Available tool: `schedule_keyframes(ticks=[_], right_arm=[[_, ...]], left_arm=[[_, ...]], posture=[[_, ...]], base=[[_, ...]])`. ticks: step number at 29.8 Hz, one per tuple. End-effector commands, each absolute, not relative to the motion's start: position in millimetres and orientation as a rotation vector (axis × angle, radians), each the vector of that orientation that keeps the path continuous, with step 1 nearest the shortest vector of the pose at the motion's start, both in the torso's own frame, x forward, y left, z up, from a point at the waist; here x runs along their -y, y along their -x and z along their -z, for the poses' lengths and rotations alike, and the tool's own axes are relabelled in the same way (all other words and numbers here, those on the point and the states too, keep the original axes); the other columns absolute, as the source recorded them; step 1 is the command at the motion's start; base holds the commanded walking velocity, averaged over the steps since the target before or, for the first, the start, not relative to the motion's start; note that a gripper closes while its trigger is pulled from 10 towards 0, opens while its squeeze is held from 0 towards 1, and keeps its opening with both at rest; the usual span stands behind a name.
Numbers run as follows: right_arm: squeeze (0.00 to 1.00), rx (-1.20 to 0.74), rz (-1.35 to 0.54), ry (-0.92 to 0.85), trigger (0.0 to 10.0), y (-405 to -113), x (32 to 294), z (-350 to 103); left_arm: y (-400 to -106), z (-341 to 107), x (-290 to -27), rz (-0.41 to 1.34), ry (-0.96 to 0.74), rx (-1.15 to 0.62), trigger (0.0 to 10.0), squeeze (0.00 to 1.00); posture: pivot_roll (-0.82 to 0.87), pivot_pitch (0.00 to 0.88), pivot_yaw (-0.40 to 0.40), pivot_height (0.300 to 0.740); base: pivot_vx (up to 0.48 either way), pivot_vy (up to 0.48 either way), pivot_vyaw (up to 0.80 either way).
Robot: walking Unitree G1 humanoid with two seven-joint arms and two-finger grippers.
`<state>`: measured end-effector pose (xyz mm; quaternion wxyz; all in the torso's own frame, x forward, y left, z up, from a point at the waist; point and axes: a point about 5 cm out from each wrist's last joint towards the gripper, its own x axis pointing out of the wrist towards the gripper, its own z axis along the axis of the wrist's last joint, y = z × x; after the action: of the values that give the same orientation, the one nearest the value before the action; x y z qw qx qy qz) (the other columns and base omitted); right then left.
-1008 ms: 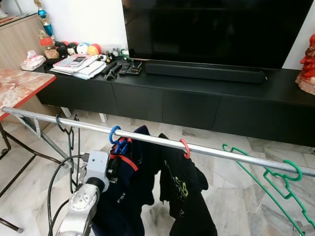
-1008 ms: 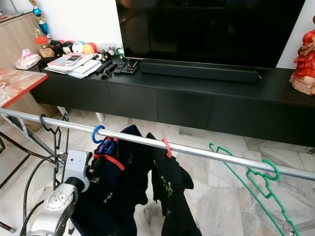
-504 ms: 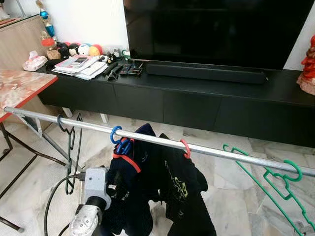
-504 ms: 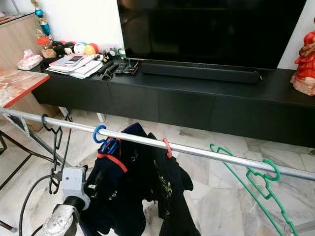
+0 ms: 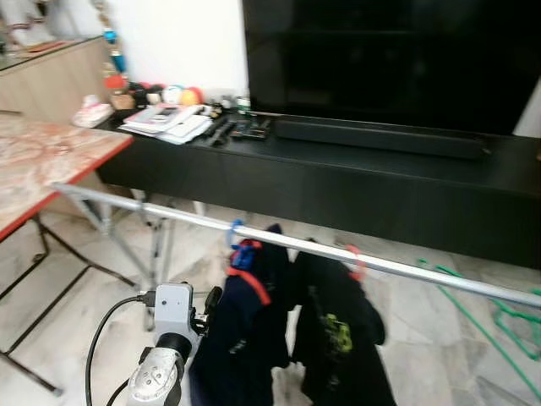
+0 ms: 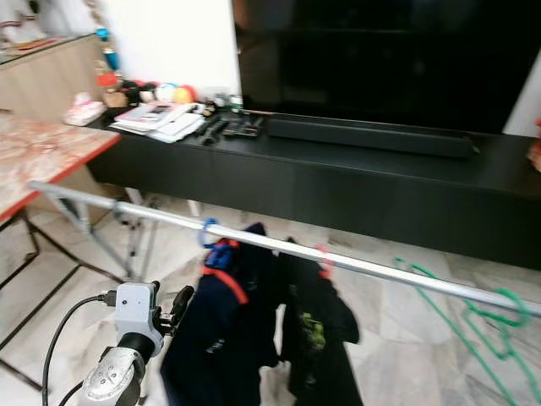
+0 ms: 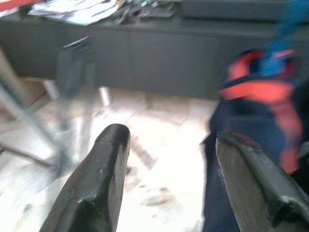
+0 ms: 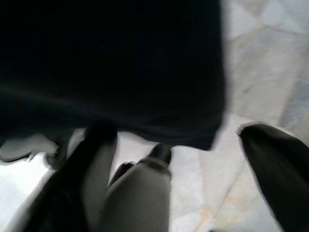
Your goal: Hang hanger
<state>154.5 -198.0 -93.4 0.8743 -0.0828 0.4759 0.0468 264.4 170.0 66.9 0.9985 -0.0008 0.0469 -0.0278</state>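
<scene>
Spanning the room, a long black TV console [image 5: 355, 182] carries a dark television [image 5: 397, 59] and soundbar [image 5: 380, 139]. Before it runs a silver metal clothes rail [image 5: 287, 244]. A dark navy garment [image 5: 249, 321] hangs from it on a blue plastic hanger [image 5: 235, 230], beside a black shirt [image 5: 342, 334] on a red hanger [image 5: 355, 258]. Green plastic hangers [image 6: 499, 317] hook the rail's right end. The left gripper [image 7: 169, 164], fingers spread apart and grasping nothing, hovers low beside the navy garment. The right gripper [image 8: 178, 159] is released, near marble floor [image 8: 270, 58].
</scene>
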Motion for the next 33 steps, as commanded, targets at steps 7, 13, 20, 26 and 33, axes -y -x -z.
schedule_keyframes(ticks=[7,13,20,26,33], right_arm=[[0.0,-1.015,-0.096,0.172,10.0,-147.9,199.3,95.8],[0.0,-1.014,-0.094,0.17,10.0,-148.3,199.2,95.7],[0.0,-1.013,-0.091,0.17,10.0,-148.7,199.4,95.5],[0.0,-1.012,-0.085,0.17,10.0,-149.0,199.4,95.4],[0.0,-1.006,-0.066,0.172,10.0,-149.3,200.4,95.2]], left_arm=[[-265.4,-72.0,-164.7,0.081,-0.006,-0.076,10.0,0.0],[-266.0,-73.1,-164.2,0.088,-0.01,-0.069,10.0,0.0],[-266.2,-73.7,-163.0,0.094,-0.008,-0.065,10.0,0.0],[-266.5,-74.0,-163.0,0.096,-0.008,-0.065,10.0,0.0],[-266.8,-73.9,-161.6,0.1,-0.006,-0.066,10.0,0.0]], posture=[[0.03,0.031,0.049,0.74],[0.03,0.035,0.049,0.74],[0.03,0.038,0.048,0.74],[0.03,0.046,0.049,0.74],[0.03,0.05,0.049,0.74]], base=[[0.0,0.48,0.0],[0.0,0.174,0.0],[0.0,0.0,0.0],[0.0,0.0,0.0],[0.0,0.0,0.0]])
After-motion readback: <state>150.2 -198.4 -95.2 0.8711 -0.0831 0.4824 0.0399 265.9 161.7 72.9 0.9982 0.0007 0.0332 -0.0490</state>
